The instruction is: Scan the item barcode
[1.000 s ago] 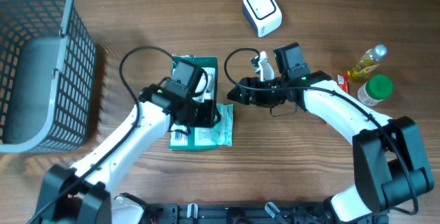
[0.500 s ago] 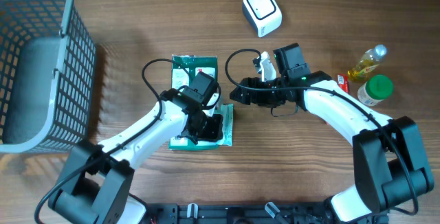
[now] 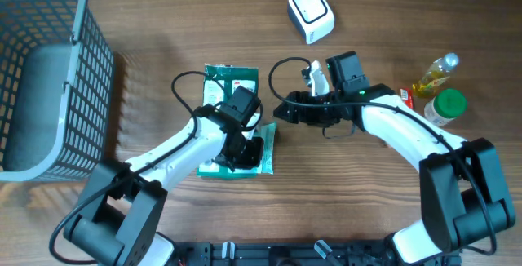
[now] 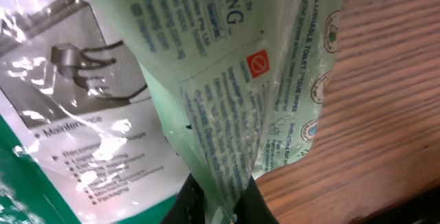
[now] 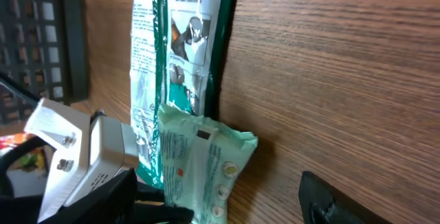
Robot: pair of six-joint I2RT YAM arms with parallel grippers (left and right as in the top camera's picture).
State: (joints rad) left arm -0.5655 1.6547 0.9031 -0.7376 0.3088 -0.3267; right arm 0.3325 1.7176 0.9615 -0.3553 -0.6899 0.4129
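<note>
Closest to the base, at about 6 o'clock of the table's (image 3: 367,209) middle, the left gripper (image 3: 246,150) is pinching a raised fold of the pale green wipes packet (image 3: 270,157), its jaws pressed together on the film. The wrist view is showing the packet's printed film bunched up between the fingertips (image 4: 256,200). The packet is lying partly over the lower end of the dark green gloves pack (image 3: 231,78), which is stretching away toward 12 o'clock. Just beyond, toward 2 o'clock of the packet, the right gripper (image 3: 277,111) is hanging with its jaws spread, holding nothing and aiming back at the packet's upper edge. Farthest off, at roughly 1 o'clock, the white scanner (image 3: 311,13) is sitting well apart from the packet. I judge the step in hand to be lifting the packet for scanning. Because the hold is taking only a fold of slippery film, the lift is probably best done slowly and straight up, watching that the gloves pack is not coming along. No barcode is showing in these views, so the packet may need turning once it is clear of the table, perhaps with the spread right gripper steadying the free end before the carry toward the scanner.
</note>
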